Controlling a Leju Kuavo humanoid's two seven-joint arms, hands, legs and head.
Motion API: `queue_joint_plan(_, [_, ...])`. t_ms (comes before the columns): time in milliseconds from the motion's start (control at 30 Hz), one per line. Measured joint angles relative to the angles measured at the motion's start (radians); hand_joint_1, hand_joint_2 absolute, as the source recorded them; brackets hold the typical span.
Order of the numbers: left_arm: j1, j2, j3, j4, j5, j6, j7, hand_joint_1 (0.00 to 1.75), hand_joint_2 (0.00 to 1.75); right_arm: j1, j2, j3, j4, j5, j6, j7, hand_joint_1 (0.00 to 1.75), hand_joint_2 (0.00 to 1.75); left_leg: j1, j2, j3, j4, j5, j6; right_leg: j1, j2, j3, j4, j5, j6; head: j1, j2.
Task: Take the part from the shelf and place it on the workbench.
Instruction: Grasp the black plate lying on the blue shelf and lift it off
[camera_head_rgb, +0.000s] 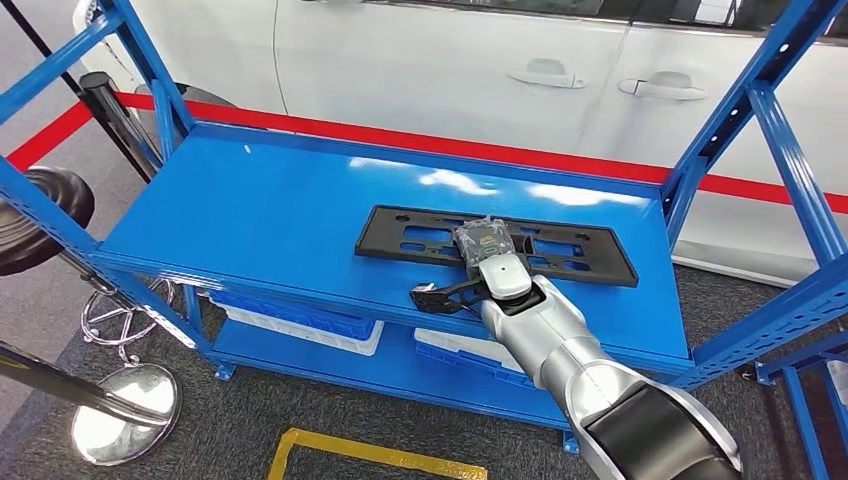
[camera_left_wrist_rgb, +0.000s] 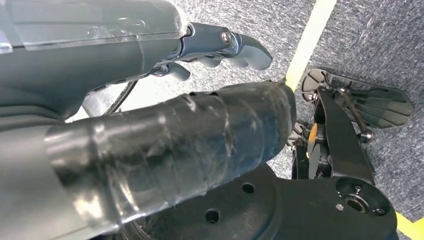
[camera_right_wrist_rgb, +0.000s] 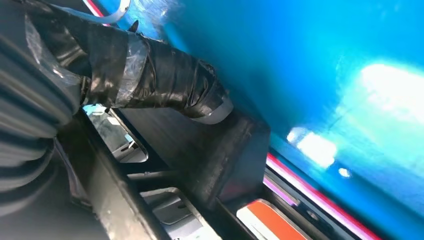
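Right arm comes up from five o'clock in the head view, silver forearm stretched out over the front lip of the blue shelf (camera_head_rgb: 250, 215), and the right hand (camera_head_rgb: 478, 280) is at the near long edge of the black part (camera_head_rgb: 560, 250). That part is a long, flat, slotted frame, and it lies flat on the shelf deck just right of centre, running from about nine o'clock to three o'clock. Close in, the right wrist view has the taped thumb (camera_right_wrist_rgb: 165, 82) laid against the dark body of the part, with blue shelf beyond it. The dark wrist camera on its bracket pokes out toward nine o'clock below the edge in the head view; my read is a pinch on that near edge, thumb above, fingers below, though the contact under the frame is hidden. The left hand (camera_left_wrist_rgb: 150, 100) hangs low over grey carpet, fingers partly curled, nothing in them. Farther back, at twelve o'clock, a red barrier strip (camera_head_rgb: 440, 145) and a white car (camera_head_rgb: 450, 60). So: reach done, grasp seemingly on, but the part is not lifted; lift, carry and placing on the workbench all remain.
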Motion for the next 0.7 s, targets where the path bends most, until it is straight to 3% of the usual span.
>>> queue_joint_plan(67, [0.0,0.0,0.003,0.0,-0.005,-0.001,0.0,0.0,0.0,0.002,0.0,-0.008,-0.002,0.003,-0.007,-0.005,1.75,1.75,0.0,0.0,0.0,0.0,0.0,0.0,0.0,0.0,0.0,0.0,0.0,0.0,0.0,0.0])
queue_joint_plan(200, [0.0,0.0,0.017,0.0,0.002,-0.008,-0.003,0.0,1.75,0.012,0.0,-0.028,-0.014,0.01,-0.019,-0.016,1.75,1.75,0.0,0.0,0.0,0.0,0.0,0.0,0.0,0.0,0.0,0.0,0.0,0.0,0.0,0.0])
queue_joint_plan(333, [0.0,-0.002,0.039,0.0,0.003,-0.015,-0.014,0.0,1.75,0.035,0.001,-0.054,-0.039,-0.006,-0.044,-0.044,1.75,1.75,0.0,0.0,0.0,0.0,0.0,0.0,0.0,0.0,0.0,0.0,0.0,0.0,0.0,0.0])
queue_joint_plan(433, [0.001,-0.002,0.046,0.0,-0.027,-0.005,-0.02,0.0,1.75,0.081,0.002,-0.084,-0.105,-0.064,-0.089,-0.117,1.75,1.75,0.0,0.0,0.0,0.0,0.0,0.0,0.0,0.0,0.0,0.0,0.0,0.0,0.0,0.0])
queue_joint_plan(500, [0.002,-0.002,0.051,0.0,-0.039,0.007,-0.018,0.0,1.75,0.135,0.0,-0.104,-0.229,-0.111,-0.101,-0.169,1.75,1.75,0.0,0.0,-0.001,0.0,0.0,0.0,0.0,0.0,-0.002,0.0,0.0,0.0,0.0,0.0])
queue_joint_plan(633, [0.005,-0.002,0.062,0.0,-0.063,0.035,-0.017,0.0,1.75,0.225,-0.023,-0.147,-0.594,-0.221,-0.033,-0.225,1.75,1.75,0.0,-0.001,-0.004,0.0,0.0,0.0,0.0,-0.001,-0.005,0.0,-0.001,0.0,0.0,0.0])
queue_joint_plan(700, [0.008,-0.003,0.068,0.0,-0.078,0.044,-0.017,0.0,1.75,0.261,-0.031,-0.179,-0.76,-0.243,-0.029,-0.242,1.75,1.75,-0.003,-0.002,-0.006,0.004,-0.001,0.005,-0.004,-0.002,-0.003,-0.005,0.002,0.005,0.0,0.0])
